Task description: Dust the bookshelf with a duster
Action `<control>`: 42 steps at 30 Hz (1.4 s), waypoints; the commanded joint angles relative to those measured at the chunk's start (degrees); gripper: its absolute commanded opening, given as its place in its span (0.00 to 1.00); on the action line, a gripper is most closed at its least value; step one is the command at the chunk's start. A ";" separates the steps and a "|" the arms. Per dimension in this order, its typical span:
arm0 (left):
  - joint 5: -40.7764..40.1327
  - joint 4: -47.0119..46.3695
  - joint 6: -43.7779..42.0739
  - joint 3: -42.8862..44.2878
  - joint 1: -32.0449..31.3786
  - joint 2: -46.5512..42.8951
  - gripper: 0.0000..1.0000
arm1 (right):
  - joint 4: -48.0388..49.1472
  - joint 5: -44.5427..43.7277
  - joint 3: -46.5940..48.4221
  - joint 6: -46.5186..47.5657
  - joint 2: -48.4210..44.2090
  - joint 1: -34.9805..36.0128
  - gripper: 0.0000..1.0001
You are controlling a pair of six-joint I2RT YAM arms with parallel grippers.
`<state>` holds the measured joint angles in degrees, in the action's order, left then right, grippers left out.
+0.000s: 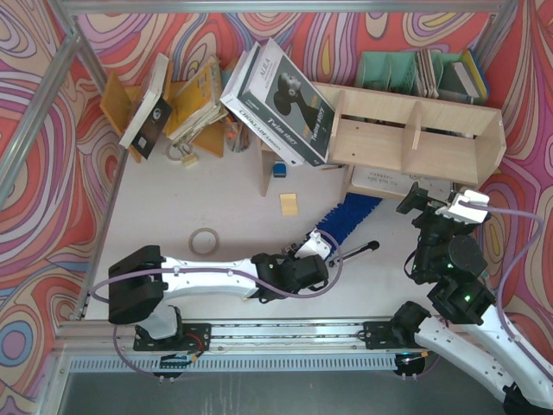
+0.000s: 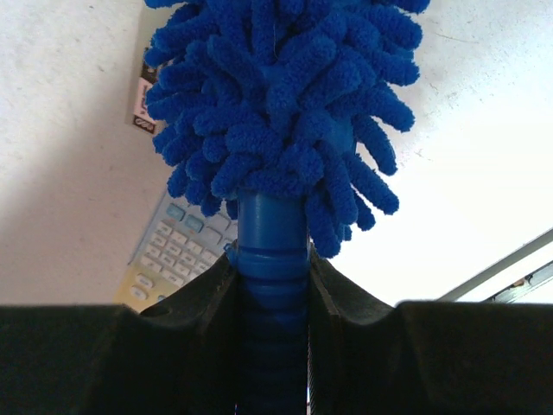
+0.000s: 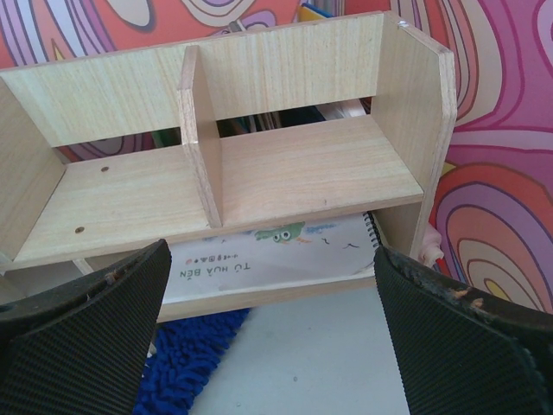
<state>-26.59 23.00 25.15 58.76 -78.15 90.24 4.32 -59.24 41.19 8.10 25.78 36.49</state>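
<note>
My left hand (image 2: 272,290) is clenched on the duster (image 2: 276,104), fingers (image 2: 212,294) pinching the slim ribbed handle just below the collar where the fluff starts. That looks like the right spot: hard plastic, and the ribs should stop it sliding. The handle is thin and round, so I'd guess it may twist in the grip if the head drags.

The head is soft chenille. It's probably very light and will squash and flop on contact, so little force is needed and there's nothing fragile about it.

From above, the duster (image 1: 350,216) lies low over the surface (image 1: 233,207), head pointing at the shelf (image 1: 406,130), tip near the shelf's lower front edge. I can't tell if the fluff touches the surface.

My right hand (image 3: 272,346) is released, jaws wide apart, holding nothing. It hangs in front of the shelf (image 3: 259,173), looking into its two right compartments, with blue fluff showing low left.

The shelf is stiff plywood and its two right compartments are bare. A notebook (image 3: 276,251) lies under it. It looks light enough to shift if I push hard, so sweep gently.
</note>
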 commanded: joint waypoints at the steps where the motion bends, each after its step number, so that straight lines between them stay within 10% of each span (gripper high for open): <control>1: 0.56 -0.63 2.26 3.10 0.15 2.89 0.00 | -0.36 0.33 0.96 -0.66 -0.15 -0.43 0.89; 13: 2.78 -7.40 -6.17 6.32 -1.50 -0.92 0.00 | -0.45 0.53 0.73 -0.58 -0.87 -0.54 0.89; 32: 13.76 -5.06 -17.29 27.38 -1.49 16.33 0.00 | -0.71 0.29 0.65 -0.50 -1.80 -0.54 0.88; 42: 10.44 -1.99 -11.90 20.46 -1.48 14.47 0.00 | -0.66 1.02 0.46 -0.38 -3.13 -0.54 0.88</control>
<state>-16.80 23.22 12.69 82.56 -78.94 106.74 3.57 -58.48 41.19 7.66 23.14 36.29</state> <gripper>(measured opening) 0.344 0.885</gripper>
